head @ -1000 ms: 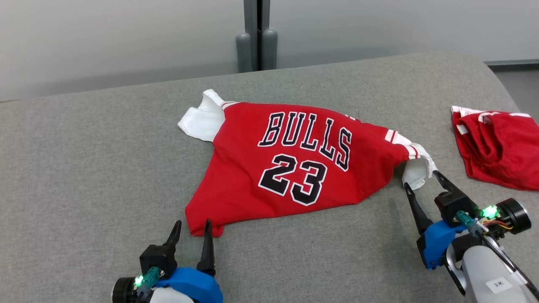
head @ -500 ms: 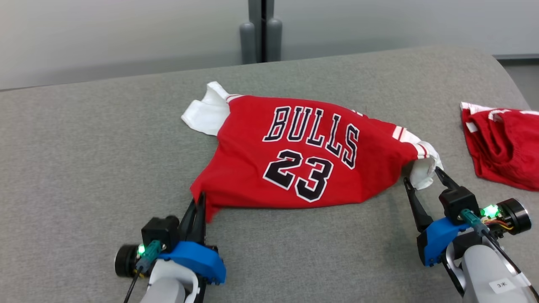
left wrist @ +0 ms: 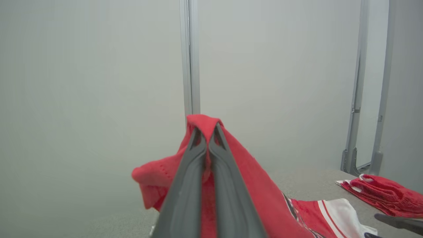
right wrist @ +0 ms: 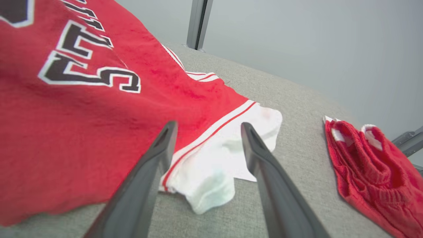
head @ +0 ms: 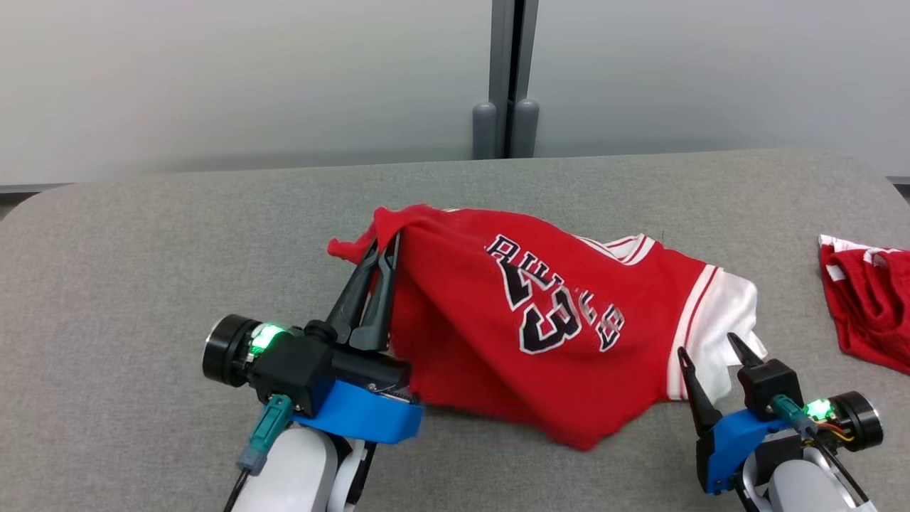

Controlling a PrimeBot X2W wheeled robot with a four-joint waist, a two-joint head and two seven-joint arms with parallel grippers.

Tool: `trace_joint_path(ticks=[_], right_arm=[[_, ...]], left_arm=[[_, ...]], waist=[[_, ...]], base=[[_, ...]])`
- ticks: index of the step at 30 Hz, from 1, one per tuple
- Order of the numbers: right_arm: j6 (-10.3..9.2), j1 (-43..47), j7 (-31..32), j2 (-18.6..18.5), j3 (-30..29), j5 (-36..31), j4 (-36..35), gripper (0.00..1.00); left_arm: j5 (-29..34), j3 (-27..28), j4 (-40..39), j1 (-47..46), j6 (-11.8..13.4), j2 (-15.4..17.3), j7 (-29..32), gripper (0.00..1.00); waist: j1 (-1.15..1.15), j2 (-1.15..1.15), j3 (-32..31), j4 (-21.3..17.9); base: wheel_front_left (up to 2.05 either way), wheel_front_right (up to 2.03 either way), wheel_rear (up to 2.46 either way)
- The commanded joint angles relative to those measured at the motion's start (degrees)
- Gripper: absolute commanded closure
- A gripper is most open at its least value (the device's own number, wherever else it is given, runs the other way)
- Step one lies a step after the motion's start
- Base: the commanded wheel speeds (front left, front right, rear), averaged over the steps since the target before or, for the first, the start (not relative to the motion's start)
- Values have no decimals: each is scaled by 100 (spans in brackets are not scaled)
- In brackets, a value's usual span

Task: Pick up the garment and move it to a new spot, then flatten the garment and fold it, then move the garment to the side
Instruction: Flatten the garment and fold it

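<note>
Jersey [head: 462, 320] corner clenched in left hand [head: 387, 243] — right hand [head: 707, 345] released near white sleeve [head: 725, 306]

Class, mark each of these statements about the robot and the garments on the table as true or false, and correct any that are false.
1. The left gripper is shut on a corner of the red jersey. True.
2. The right gripper is clamped on the white sleeve. False: its jaws stand open on either side of the sleeve.
3. A second red garment lies on the grey table, to the right of the jersey. True.
4. The jersey lies flat with its print smooth. False: one corner is held up and the print is creased.
</note>
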Motion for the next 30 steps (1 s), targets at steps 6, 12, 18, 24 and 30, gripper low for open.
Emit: trace_joint_path(ticks=[6, 12, 18, 24, 30], right_arm=[[-1, 12, -17, 119, 55, 36, -29, 0], [-1, -275, -18, 125, 254, 146, -90, 0], [-1, -486, -18, 75, 379, 265, -187, 0], [-1, -563, -18, 13, 430, 360, -243, 0], [-1, -511, -18, 51, 394, 386, -244, 0]], left_arm=[[285, 252, 416, -297, 173, 57, -15, 100], [383, 599, 1537, -948, 424, 140, -15, 100], [329, 1125, 2636, -1884, 820, 266, -17, 100], [345, 1482, 3317, -2519, 1080, 395, -15, 58], [99, 1657, 3505, -2290, 978, 202, -15, 0]], waist=[[1, 0, 228, -129], [1, 0, 705, -571], [1, 0, 1115, -944], [1, 0, 1286, -1042], [1, 0, 1176, -898]], base=[[0, 0, 0], [0, 0, 0], [0, 0, 0], [0, 0, 0], [0, 0, 0]])
